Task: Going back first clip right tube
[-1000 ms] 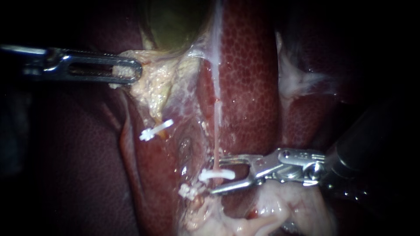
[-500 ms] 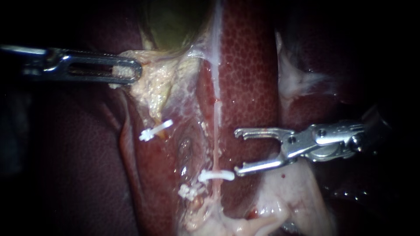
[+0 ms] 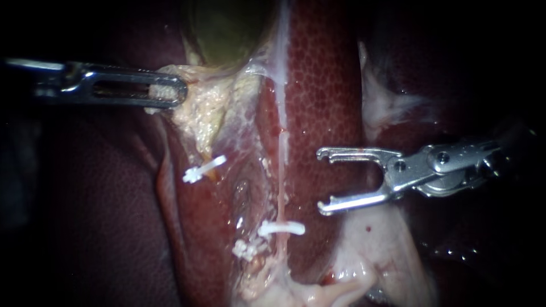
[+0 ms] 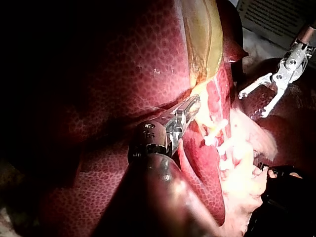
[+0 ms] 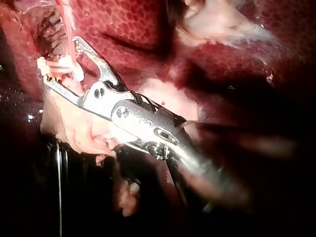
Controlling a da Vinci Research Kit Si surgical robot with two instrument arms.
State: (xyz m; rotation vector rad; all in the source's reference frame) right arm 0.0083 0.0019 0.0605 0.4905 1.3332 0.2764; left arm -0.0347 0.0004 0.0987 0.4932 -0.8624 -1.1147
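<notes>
Right tube [image 3: 280, 170] carries a white clip [image 3: 281, 228]; right instrument [image 3: 321, 180] end effector gapes wide, empty, beside tube above clip. Left instrument [image 3: 176, 92] end effector clamped on pale tissue [image 3: 199, 111].

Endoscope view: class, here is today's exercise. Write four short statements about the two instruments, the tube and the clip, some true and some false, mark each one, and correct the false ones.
1. The right instrument has its jaws open and holds nothing. True.
2. The right instrument is touching the clip on the right tube. False: its jaws stand apart from the clip, off to the side over the liver.
3. The left instrument has its jaws shut on pale tissue just below the gallbladder. True.
4. The right tube carries no clip. False: a white clip sits across it near its lower end.
</notes>
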